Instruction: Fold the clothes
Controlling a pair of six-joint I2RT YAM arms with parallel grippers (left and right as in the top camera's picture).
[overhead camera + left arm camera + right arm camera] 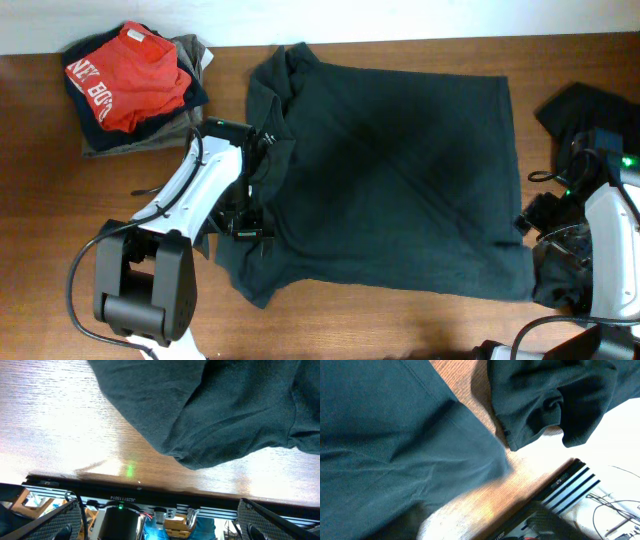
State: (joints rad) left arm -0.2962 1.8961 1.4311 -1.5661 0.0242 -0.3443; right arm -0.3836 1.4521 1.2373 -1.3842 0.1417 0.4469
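Table (400, 320): brown wood, fills the overhead view.

T-shirt (400, 170): charcoal, laid out mostly flat across the centre of the frame, with no lettering showing on the upper face. Collar end is bunched at upper centre-left. The left edge is rumpled and the lower right corner wrinkled.

Left arm (190, 190): white, rises from a black base at lower left to the shirt's left edge.

Right arm (610, 230): at the right edge of the frame, beside the shirt's lower right corner.

Stack of folded clothes (125, 100): upper left, well apart from the shirt. A red piece (140, 70) with white letters lies on top, over a navy piece (90, 105) and an olive-grey piece (120, 145).

Black garment (585, 110): crumpled at upper right, just beside the right arm.

Left gripper (160, 520): claw spread wide. In the left wrist view the fingers (57, 522) sit at the two lower corners with the table's black edge rail between them, and the shirt hem lies above, not pinched.

Right gripper (532, 222): at the shirt's lower right corner. The right wrist view is blurred and mostly filled with dark cloth, but the claw is spread, though it is not possible to tell whether it is moving.
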